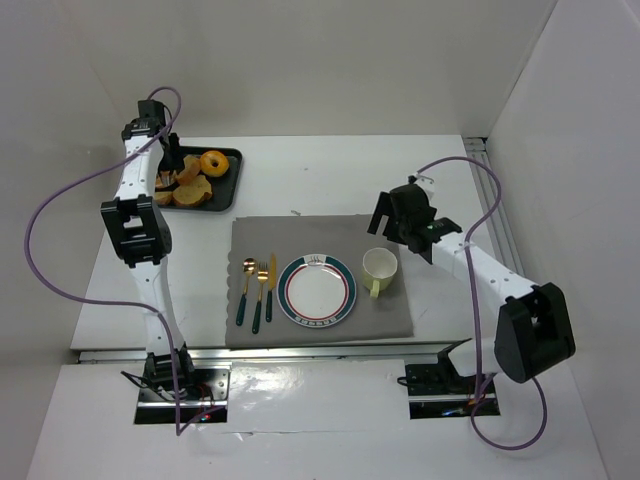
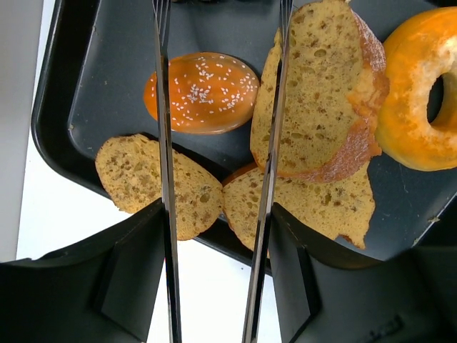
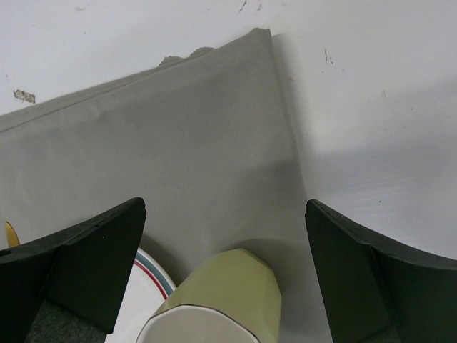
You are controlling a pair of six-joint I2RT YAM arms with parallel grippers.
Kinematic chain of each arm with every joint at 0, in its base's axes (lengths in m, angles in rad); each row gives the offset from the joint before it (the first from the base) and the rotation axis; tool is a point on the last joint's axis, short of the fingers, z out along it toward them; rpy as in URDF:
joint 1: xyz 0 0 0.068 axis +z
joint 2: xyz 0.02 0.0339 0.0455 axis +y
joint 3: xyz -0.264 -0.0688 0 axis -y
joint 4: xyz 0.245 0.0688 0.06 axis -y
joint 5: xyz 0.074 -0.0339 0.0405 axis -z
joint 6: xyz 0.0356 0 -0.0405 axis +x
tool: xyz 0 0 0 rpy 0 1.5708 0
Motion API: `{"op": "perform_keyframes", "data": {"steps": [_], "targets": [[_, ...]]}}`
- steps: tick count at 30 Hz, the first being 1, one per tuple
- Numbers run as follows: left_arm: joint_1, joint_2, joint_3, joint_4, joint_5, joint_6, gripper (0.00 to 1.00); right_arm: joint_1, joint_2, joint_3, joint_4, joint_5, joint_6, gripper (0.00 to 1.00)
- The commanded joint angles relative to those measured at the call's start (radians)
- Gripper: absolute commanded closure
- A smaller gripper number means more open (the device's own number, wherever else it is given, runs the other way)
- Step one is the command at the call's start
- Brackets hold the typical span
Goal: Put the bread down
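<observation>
The bread lies on a black tray [image 1: 228, 190] at the back left: several brown slices [image 1: 192, 192], a sesame bun [image 2: 203, 91] and a glazed ring [image 1: 214, 162]. In the left wrist view a large slice [image 2: 314, 93] leans on a lower slice [image 2: 321, 204], and a small slice [image 2: 136, 179] lies at the left. My left gripper [image 1: 172, 155] hovers over the tray and holds metal tongs [image 2: 166, 143], whose arms stand apart, empty, on either side of the bun. My right gripper [image 1: 385, 225] is open and empty above a pale green mug [image 1: 379, 268]. A white plate [image 1: 317, 291] sits on the grey placemat [image 1: 300, 235].
A spoon, fork and knife [image 1: 258, 290] lie left of the plate. In the right wrist view the mug [image 3: 221, 300] stands on the placemat [image 3: 178, 143] beside the plate's rim [image 3: 153, 275]. White walls enclose the table on three sides.
</observation>
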Motion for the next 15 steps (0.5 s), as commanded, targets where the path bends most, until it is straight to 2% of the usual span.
{"op": "perform_keyframes", "data": {"steps": [1,8,15], "targets": [[0.006,0.009,0.040,0.046,-0.015,0.026,0.33,0.008,0.015,0.047,0.055,-0.003,-0.010,0.00],[0.006,-0.028,0.001,0.080,-0.024,0.035,0.33,0.008,0.053,0.056,0.064,-0.003,-0.010,0.00],[-0.014,-0.049,-0.022,0.100,-0.115,0.070,0.33,0.008,0.075,0.066,0.073,-0.022,-0.010,0.00]]}}
